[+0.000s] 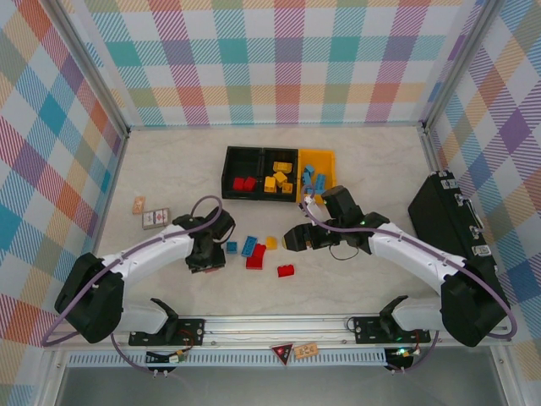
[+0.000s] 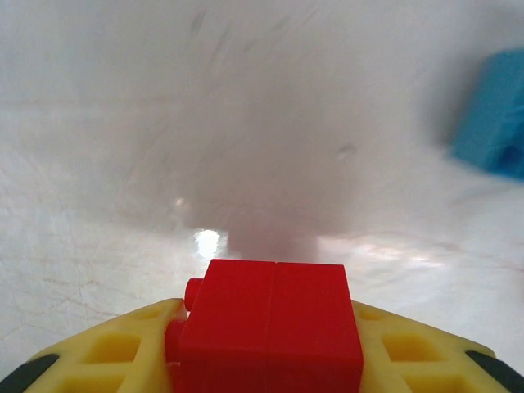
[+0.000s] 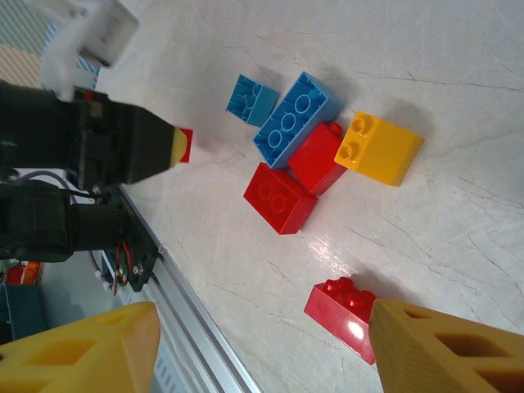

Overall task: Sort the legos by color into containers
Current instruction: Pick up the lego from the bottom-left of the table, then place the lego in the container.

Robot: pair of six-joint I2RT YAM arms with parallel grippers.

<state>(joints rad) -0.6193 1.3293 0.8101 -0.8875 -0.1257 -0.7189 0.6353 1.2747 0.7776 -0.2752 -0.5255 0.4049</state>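
Looked to me like you were well past halfway here. In the top view the containers (image 1: 262, 152) sat upper centre, already colour-coded: reds in the left black bin (image 1: 232, 167), yellows in the middle black bin (image 1: 272, 162), blues in the yellow-orange bin (image 1: 326, 161). The rest of the legos lay loose mid-frame just below them: a small blue brick (image 1: 231, 247), a long blue brick (image 1: 249, 245), a yellow brick (image 1: 271, 243), two red two-by-twos (image 1: 255, 259) and a lone red brick (image 1: 286, 271) lower down.

Your left gripper (image 2: 270, 364) was closed on another red brick (image 2: 270, 315), pinched between its pads at the bottom centre of the wrist view, low over the table (image 2: 246, 123). So that's roughly seven to go, by my count.

Your right gripper (image 3: 260, 323) had its jaws wide apart with nothing between them. The lone red one was just beside its finger at lower right.

Material-wise, the bricks were glossy hard plastic with round studs on top, and the small blue one showed a hollow underside. The table was pale, marble-looking, shiny and lightly scratched. The fingers (image 3: 426, 344) were yellow with waffle-like cut-outs.
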